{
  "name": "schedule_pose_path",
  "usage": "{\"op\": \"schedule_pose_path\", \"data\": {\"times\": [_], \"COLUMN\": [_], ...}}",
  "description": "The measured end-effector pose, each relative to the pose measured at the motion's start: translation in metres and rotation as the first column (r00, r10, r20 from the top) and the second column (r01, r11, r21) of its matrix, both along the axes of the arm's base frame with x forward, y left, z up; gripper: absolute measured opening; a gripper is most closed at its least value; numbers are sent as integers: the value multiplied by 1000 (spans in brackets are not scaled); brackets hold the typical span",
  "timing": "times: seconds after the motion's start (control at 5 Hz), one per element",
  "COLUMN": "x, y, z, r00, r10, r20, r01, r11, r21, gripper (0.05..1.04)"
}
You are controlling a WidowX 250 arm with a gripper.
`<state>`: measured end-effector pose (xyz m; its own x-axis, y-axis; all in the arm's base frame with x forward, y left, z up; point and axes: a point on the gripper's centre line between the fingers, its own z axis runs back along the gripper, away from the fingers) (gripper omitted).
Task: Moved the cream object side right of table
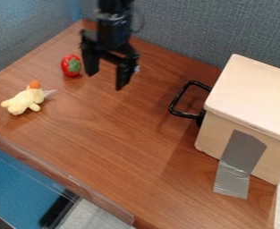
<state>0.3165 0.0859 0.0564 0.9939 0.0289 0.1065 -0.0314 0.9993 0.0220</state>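
My black gripper (pixel 109 80) hangs over the upper left part of the wooden table (pixel 124 147), its two fingers spread open with nothing between them. A small cream plush toy (pixel 25 100) with an orange top lies near the table's left edge, below and to the left of the gripper and apart from it. The large cream box (pixel 249 103) stands at the right side of the table, with a black handle on its left face and grey tape on its front.
Just left of the gripper lies a red strawberry-like object (pixel 71 65) with a green patch. Grey partition walls (pixel 184 31) border the back and left. A clear raised strip (pixel 64 179) runs along the front left edge.
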Motion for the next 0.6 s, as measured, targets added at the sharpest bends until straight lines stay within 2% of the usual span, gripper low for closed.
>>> {"op": "schedule_pose_path", "data": {"times": [0.2, 0.4, 0.6], "x": [-28, -42, -56], "y": [58, 88, 107], "z": [-17, -25, -30], "r00": [997, 996, 998], "r10": [16, -15, -29], "r20": [69, 91, 58], "r01": [-15, 16, 28], "r11": [1000, 1000, 1000], "r21": [-19, -14, 13], "gripper": [1000, 1000, 1000]}}
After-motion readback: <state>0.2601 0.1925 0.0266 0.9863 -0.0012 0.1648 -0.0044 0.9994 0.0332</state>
